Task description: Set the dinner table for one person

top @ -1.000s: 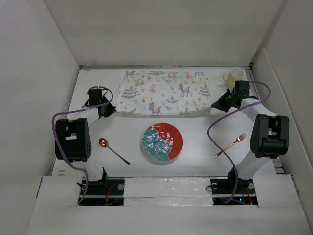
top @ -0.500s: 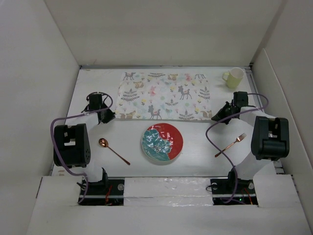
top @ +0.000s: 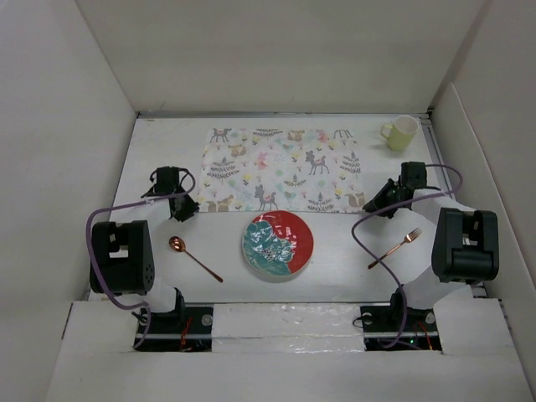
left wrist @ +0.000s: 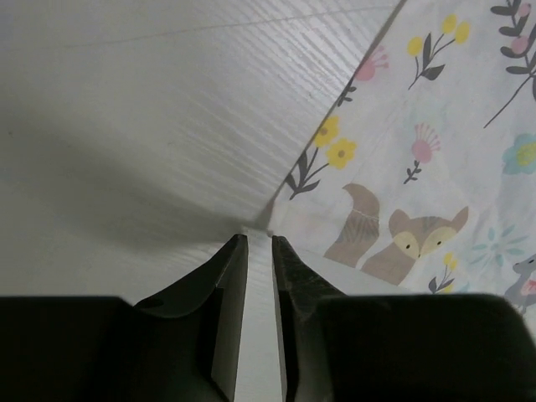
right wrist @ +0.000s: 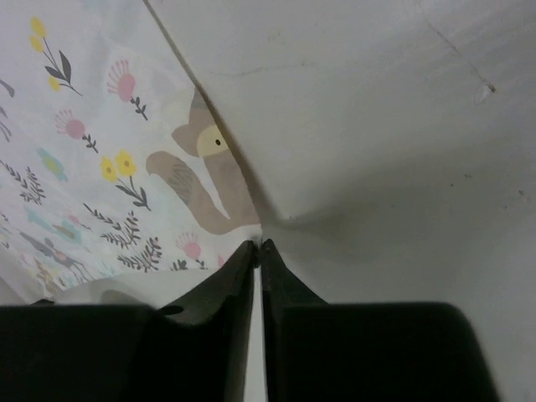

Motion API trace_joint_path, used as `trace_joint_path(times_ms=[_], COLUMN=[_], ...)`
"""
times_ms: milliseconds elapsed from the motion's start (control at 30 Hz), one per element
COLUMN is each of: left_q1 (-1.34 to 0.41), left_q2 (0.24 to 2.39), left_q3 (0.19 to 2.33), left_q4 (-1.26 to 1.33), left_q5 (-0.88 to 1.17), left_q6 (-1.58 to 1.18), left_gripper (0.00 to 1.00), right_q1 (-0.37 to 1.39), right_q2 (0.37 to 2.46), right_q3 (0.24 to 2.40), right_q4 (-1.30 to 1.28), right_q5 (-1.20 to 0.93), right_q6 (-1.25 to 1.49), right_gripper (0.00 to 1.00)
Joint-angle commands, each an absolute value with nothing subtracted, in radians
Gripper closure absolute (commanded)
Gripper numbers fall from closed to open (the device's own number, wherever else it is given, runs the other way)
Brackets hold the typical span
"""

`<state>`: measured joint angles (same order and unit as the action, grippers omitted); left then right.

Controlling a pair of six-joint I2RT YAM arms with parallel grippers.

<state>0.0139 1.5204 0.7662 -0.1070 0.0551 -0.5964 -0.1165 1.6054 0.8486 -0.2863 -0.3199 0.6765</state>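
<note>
- Snagging the placemat (top: pixel 285 167) is the nearest risk. The left gripper (left wrist: pixel 260 239) shows a narrow gap between its jaws, and the cloth's near-left corner lies right at the tips. If a tip catches the hem as the arm rises, that corner would lift and rumple.
- The right gripper (right wrist: pixel 257 244) shows only a hairline slit at the near-right corner, and I cannot tell whether cloth is pinched in it. If it is, backing away would pull the mat askew.
- The dinner table (top: pixel 167 146) lies under everything, with the mat on its 12 o'clock half. The plate (top: pixel 278 244) sits at the mat's 6 o'clock, just beside the near hem. Sliding the plate rather than lifting it would likely bunch that edge.
- The spoon (top: pixel 194 257) lies at the plate's 9 o'clock and the fork (top: pixel 395 248) at its 3 o'clock. Both are thin and flat, so a pinch could skid off them.
- The right arm's purple cable (top: pixel 360 230) loops near the fork and could sweep it.
- The mug (top: pixel 400 132), at 1 o'clock past the mat, could be knocked if the right arm swings wide.
</note>
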Motion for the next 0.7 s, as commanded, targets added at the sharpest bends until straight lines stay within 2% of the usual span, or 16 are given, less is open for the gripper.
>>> trace_joint_path(times_ms=[0, 67, 100, 167, 200, 267, 300, 333, 367, 433, 500, 567, 600, 633, 667], left_q1=[0.014, 0.014, 0.014, 0.014, 0.014, 0.014, 0.014, 0.014, -0.004, -0.082, -0.153, -0.244, -0.261, -0.27, -0.27], left_q2=[1.447, 1.427, 1.417, 1.372, 1.333, 1.295, 1.257, 1.238, 1.22, 1.183, 1.163, 1.158, 1.152, 1.149, 1.143], left_q3=[0.781, 0.81, 0.828, 0.883, 0.917, 0.943, 0.96, 0.966, 0.971, 0.997, 1.028, 1.052, 1.074, 1.078, 1.08], left_q4=[-0.146, -0.164, -0.182, -0.202, -0.216, -0.221, -0.218, -0.216, -0.215, -0.21, -0.19, -0.183, -0.175, -0.17, -0.16], left_q5=[0.022, 0.011, 0.009, 0.009, 0.011, 0.021, 0.038, 0.087, 0.097, 0.101, 0.104, 0.091, 0.091, 0.133, 0.165], left_q6=[-0.591, -0.586, -0.575, -0.562, -0.549, -0.534, -0.528, -0.509, -0.506, -0.483, -0.476, -0.471, -0.472, -0.471, -0.472], left_gripper=[0.82, 0.77, 0.75, 0.67, 0.66, 0.65, 0.69, 0.77, 0.99, 1.0, 1.0, 1.0, 1.0, 1.0, 0.88], right_q1=[-0.123, -0.123, -0.123, -0.101, -0.101, -0.062, -0.043, -0.02, 0.006, 0.105, 0.235, 0.314, 0.345, 0.392, 0.408], right_q2=[1.517, 1.476, 1.453, 1.356, 1.321, 1.217, 1.183, 1.151, 1.105, 1.08, 1.094, 1.138, 1.156, 1.176, 1.196], right_q3=[0.838, 0.838, 0.838, 0.83, 0.815, 0.789, 0.772, 0.726, 0.701, 0.622, 0.585, 0.568, 0.569, 0.571, 0.569], right_q4=[-0.305, -0.325, -0.353, -0.373, -0.385, -0.396, -0.384, -0.368, -0.354, -0.269, -0.209, -0.186, -0.167, -0.155, -0.143], right_q5=[-0.316, -0.316, -0.305, -0.293, -0.29, -0.305, -0.352, -0.383, -0.415, -0.523, -0.52, -0.503, -0.499, -0.492, -0.488], right_q6=[0.655, 0.652, 0.646, 0.638, 0.637, 0.632, 0.62, 0.621, 0.624, 0.655, 0.695, 0.704, 0.709, 0.716, 0.725], right_gripper=[0.78, 0.69, 0.61, 0.55, 0.49, 0.46, 0.71, 0.94, 1.0, 1.0, 0.99, 0.8, 0.57, 0.49, 0.44])
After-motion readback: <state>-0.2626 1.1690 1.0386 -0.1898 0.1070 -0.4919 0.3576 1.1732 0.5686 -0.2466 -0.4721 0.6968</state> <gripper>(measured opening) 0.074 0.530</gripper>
